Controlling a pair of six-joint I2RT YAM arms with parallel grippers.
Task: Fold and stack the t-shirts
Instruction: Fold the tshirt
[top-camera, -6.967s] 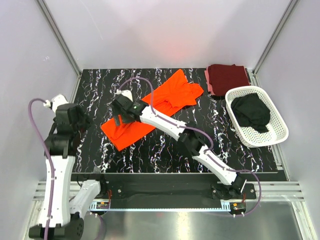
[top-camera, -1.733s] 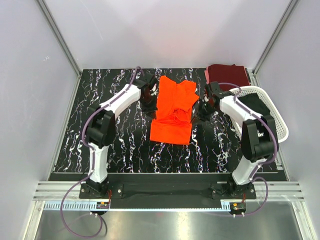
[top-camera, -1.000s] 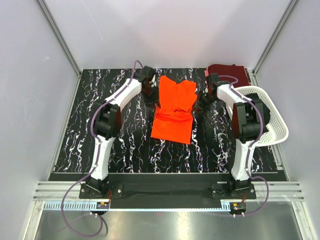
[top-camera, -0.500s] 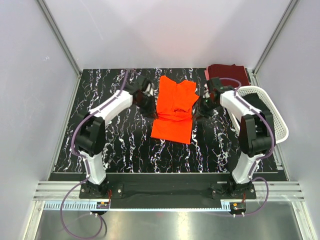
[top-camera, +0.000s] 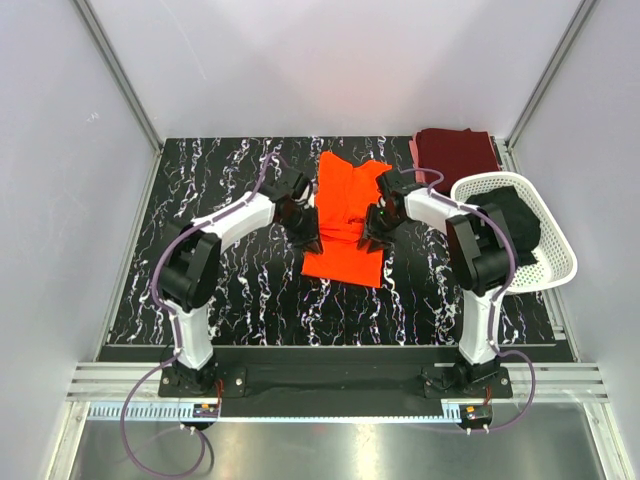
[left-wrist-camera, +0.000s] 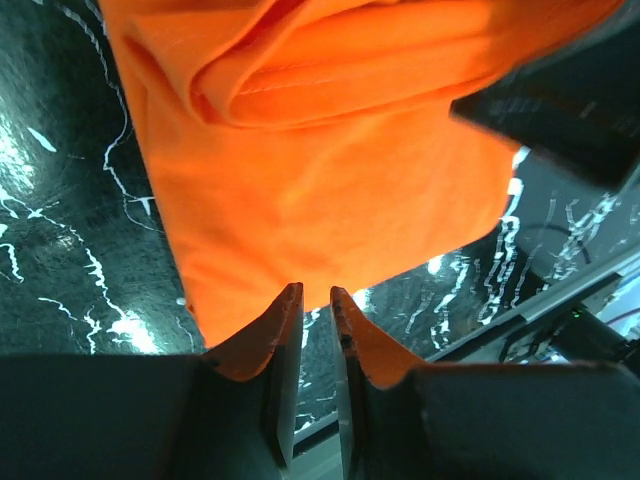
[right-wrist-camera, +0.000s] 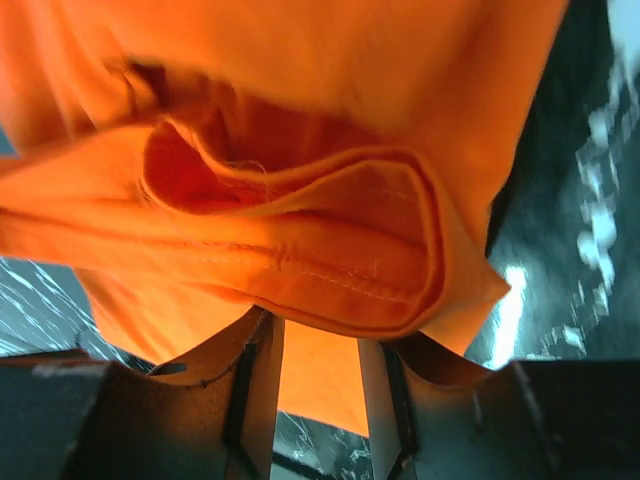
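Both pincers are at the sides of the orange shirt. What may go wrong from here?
1. The left pincer sits at the very edge of the orange shirt; it may catch too little cloth and slip.
2. The right pincer faces a thick fold of several layers; it may take only some, so the fold could open.

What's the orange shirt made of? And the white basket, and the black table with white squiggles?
The orange t-shirt looks like soft, matte cloth: it folds, wrinkles and shows stitched hems. The basket looks like stiff white plastic, with rows of little holes and a smooth rim. The table looks like slightly glossy black marble, though it may just be a printed pattern.
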